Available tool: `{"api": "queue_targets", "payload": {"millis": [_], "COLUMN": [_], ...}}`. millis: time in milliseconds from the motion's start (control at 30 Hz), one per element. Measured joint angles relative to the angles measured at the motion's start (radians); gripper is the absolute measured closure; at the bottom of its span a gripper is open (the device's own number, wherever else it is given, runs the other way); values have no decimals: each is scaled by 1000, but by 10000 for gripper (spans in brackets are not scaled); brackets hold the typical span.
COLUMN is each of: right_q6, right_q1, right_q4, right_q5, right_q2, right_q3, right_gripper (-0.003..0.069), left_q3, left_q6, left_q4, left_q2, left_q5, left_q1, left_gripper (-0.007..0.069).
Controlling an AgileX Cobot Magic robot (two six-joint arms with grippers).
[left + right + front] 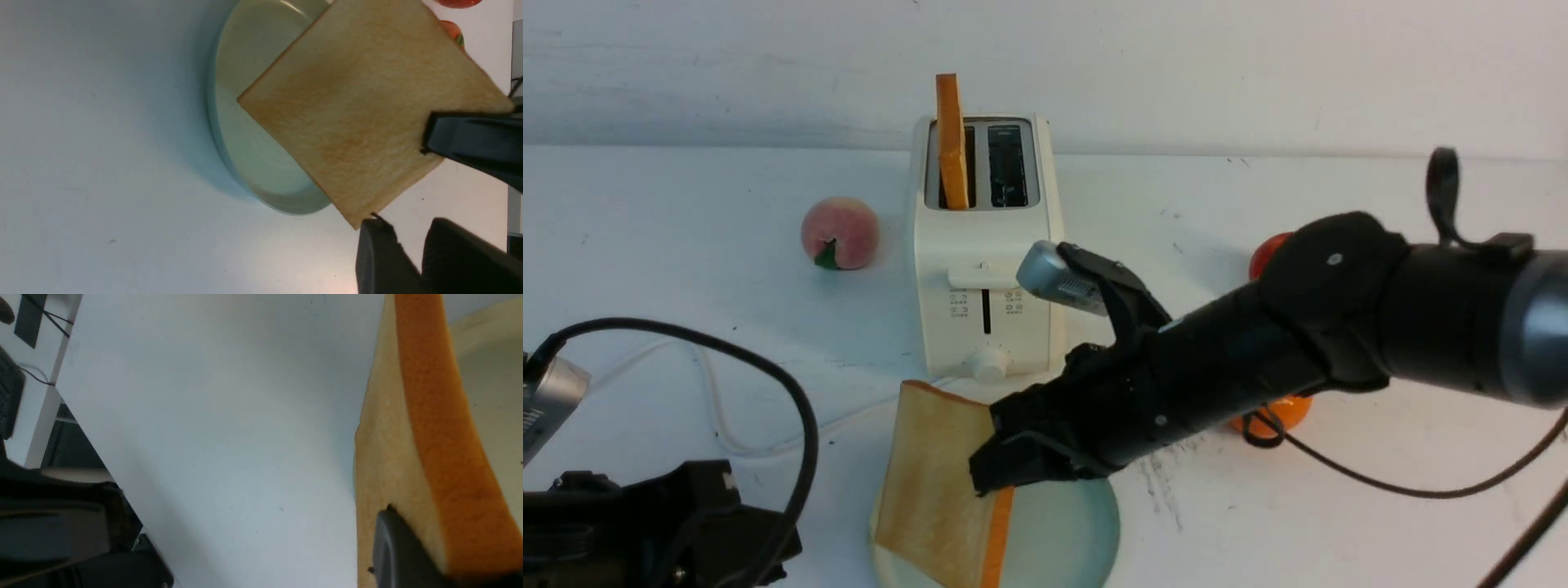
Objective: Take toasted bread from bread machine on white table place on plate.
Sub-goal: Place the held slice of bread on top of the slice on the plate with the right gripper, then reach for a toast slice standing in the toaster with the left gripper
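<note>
A: State of right jaws?
B: Clamped on the edge of a tilted toast slice (pixel 931 482) above the plate (pixel 1070 531), 9 o'clock side.
A: And left jaws?
B: Slightly parted, empty.
A: And the other slice (pixel 952 139)?
B: Upright in the toaster (pixel 984 278), 12 o'clock from plate.

Robot test bench staged as a small kitchen counter.

You are looking across a bare white table (pixel 1339 523), scuffed and scratched, set against a plain white wall (pixel 1258 65). A cream bread machine (pixel 980 269) stands at the far middle, with a peach (pixel 840 233) to its left and a plate (pixel 1070 535) near you. A black robot arm (pixel 1339 327) reaches in from the right, and a loose black cable (pixel 810 433) loops at the near left. The right wrist view shows dark equipment (pixel 61 522) past the table's edge.
</note>
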Motion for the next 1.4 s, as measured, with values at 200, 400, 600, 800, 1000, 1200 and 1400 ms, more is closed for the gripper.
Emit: {"api": "queue_targets", "payload": {"millis": [200,400,600,800,1000,1200,1400], "right_q6": [-32,-101,-132,-98,76,294,415], "right_q1": [0,0,0,0,-30,-76,-120], "right_q4": [35,19,-28,-181,-445,-721,-911], "right_q5": [-21,-46,-44,-39,-1,146,355], "right_q2": [80,111,111,66,-42,-180,-355], "right_q3": [0,0,-15,-38,-75,-135,-160], "right_gripper": [542,332,127,71,79,140,442], "left_q3": [0,0,0,0,-10,-154,-402], "left_q6": [0,0,0,0,0,0,22], "left_q4": [4,7,7,7,-11,9,77], "left_q2": [0,0,0,0,0,14,166], "left_q5": [-16,-20,-20,-21,-20,26,188], "left_q1": [0,0,0,0,0,0,0], "left_gripper": [460,459,449,449,449,488,627]}}
